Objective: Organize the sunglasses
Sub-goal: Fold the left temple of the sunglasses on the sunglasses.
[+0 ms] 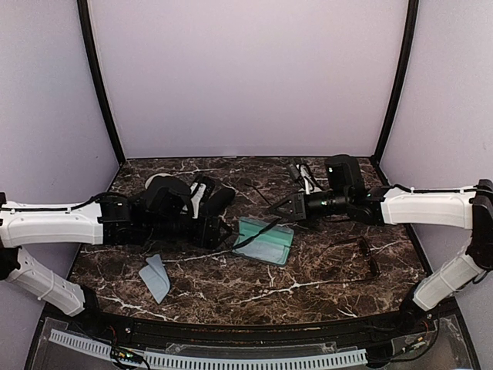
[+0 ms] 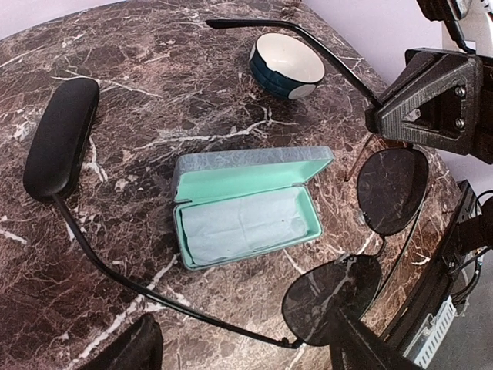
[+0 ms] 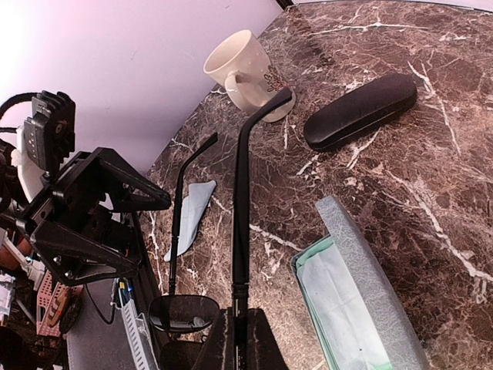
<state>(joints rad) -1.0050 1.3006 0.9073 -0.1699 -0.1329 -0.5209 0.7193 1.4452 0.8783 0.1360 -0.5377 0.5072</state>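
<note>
2 sunglasses [image 2: 391,189], 2 cases [image 2: 246,223]

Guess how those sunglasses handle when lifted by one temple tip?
Sunglasses: thin wire temples look springy, so they'd likely flex and swing at the hinge. Probably light; the dark lenses seem scratch-prone against the marble table.

An open teal case [image 2: 243,223], black case [image 2: 60,137], mug [image 3: 240,68] and cloth [image 1: 156,278].

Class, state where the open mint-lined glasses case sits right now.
In the top view, the open case lies near the middle of the table, between the left hand and the right hand, which grips the sunglasses.
</note>
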